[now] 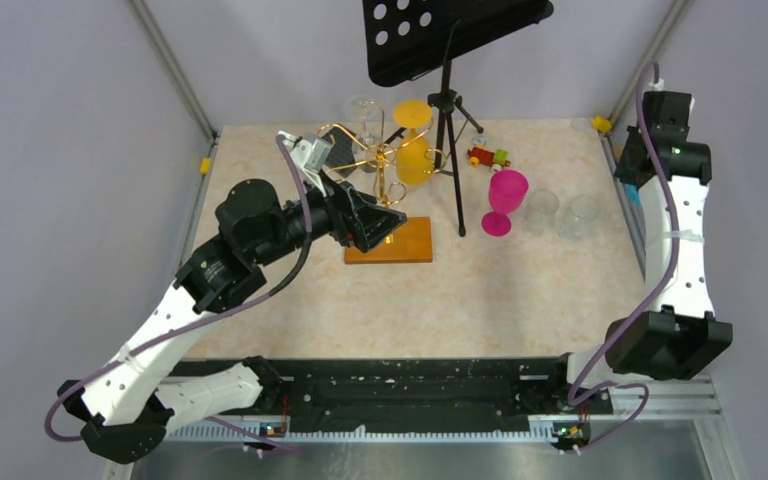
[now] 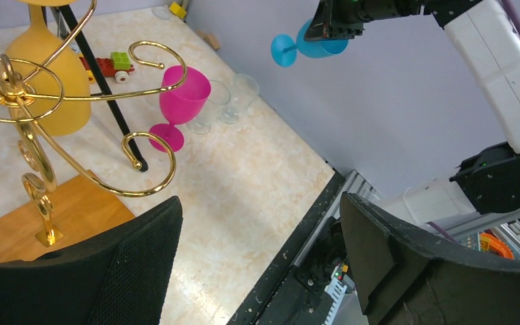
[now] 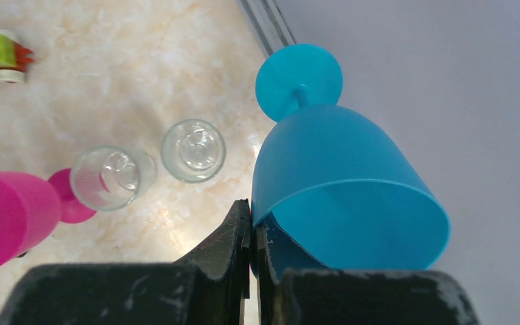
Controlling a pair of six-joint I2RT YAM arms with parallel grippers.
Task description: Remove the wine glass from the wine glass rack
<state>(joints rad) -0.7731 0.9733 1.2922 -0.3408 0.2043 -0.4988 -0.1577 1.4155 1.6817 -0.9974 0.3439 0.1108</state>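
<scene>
The gold wire rack (image 1: 380,165) stands on its orange-brown wooden base (image 1: 400,243). It also shows in the left wrist view (image 2: 34,91). A yellow wine glass (image 1: 415,150) hangs upside down on one of its arms. A clear glass (image 1: 364,115) is at its far side. My left gripper (image 2: 257,264) is open and empty, high above the rack's base (image 2: 74,210). My right gripper (image 3: 252,223) is shut on the rim of a blue wine glass (image 3: 338,169). It holds the glass in the air by the right wall.
A pink wine glass (image 1: 507,197) and two clear tumblers (image 1: 542,210) (image 1: 582,215) stand right of the rack. A black tripod music stand (image 1: 448,120) rises just right of the rack. A small toy (image 1: 487,156) lies behind.
</scene>
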